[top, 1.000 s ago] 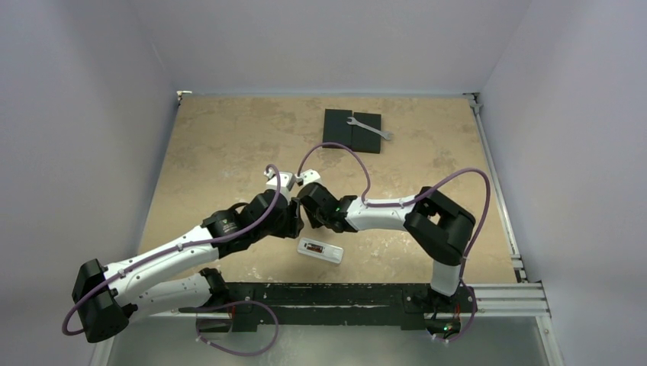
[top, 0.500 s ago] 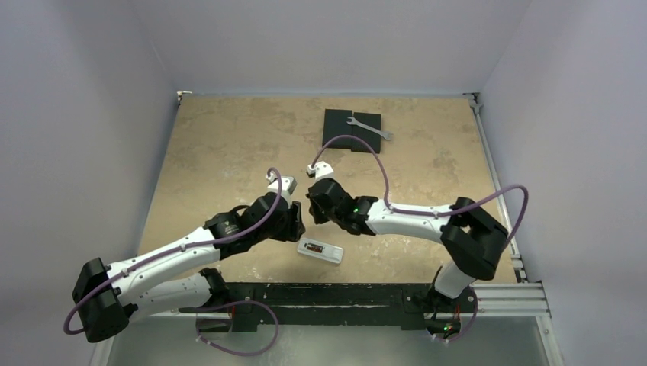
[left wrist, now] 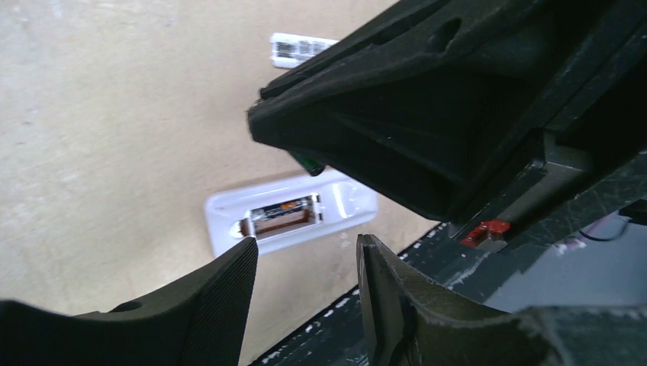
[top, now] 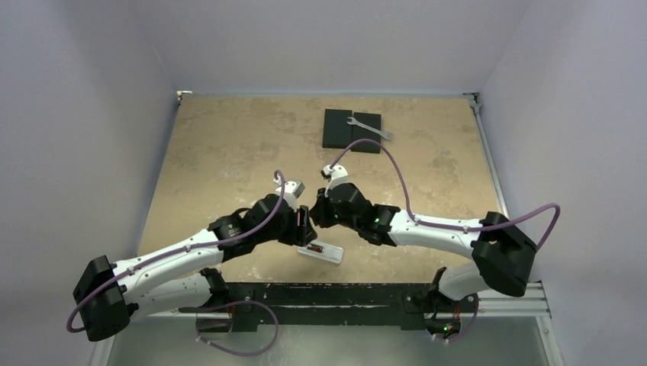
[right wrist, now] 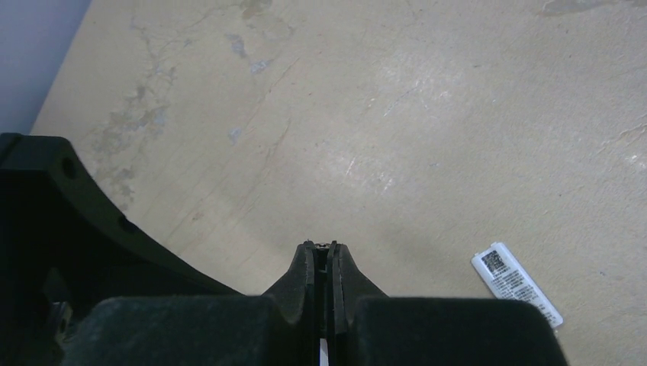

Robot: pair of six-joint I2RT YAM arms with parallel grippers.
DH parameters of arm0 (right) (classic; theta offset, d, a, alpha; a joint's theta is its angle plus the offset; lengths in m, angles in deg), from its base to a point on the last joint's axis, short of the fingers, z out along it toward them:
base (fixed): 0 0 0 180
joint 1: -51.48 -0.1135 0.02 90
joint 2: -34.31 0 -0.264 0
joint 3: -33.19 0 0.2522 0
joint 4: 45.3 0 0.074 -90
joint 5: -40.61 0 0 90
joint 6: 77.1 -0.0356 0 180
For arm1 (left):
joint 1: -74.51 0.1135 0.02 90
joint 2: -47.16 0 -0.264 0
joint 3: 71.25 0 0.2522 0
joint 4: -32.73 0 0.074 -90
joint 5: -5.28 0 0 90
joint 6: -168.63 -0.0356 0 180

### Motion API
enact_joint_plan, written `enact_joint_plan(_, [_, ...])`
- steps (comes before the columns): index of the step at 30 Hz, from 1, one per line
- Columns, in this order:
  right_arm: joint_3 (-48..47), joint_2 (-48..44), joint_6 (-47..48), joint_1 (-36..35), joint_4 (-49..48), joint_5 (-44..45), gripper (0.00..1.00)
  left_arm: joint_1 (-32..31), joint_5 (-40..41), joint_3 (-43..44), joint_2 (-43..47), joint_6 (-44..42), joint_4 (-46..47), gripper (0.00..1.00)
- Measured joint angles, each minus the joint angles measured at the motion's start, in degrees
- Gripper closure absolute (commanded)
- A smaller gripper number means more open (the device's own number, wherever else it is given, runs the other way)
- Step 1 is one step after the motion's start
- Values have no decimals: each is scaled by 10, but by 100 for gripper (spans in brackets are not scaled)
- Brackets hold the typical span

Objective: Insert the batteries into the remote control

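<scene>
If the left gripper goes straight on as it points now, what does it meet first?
Probably the remote, recess up, straight ahead of the left gripper; depth is unclear.

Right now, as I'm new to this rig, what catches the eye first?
The left gripper, open, and the right gripper, shut, meet mid-table above the white remote control, which lies back-up with its battery recess uncovered. At the far side a silver wrench lies across black blocks.

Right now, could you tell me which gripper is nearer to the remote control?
Left, by a little. The left gripper hangs open right over the remote control; the shut right gripper sits just beyond it, farther up the table.
</scene>
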Motion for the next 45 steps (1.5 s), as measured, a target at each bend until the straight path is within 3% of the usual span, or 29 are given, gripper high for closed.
enact_joint_plan(18, [57, -101, -47, 0, -54, -17, 100, 0, -39, -4, -3, 10, 60, 47])
enact_joint_plan(35, [72, -137, -77, 2, -84, -48, 100, 1, -32, 5, -8, 11, 91, 55])
enact_joint_plan(45, [72, -139, -78, 4, -88, -48, 100, 1, -25, 8, -5, 11, 91, 47])
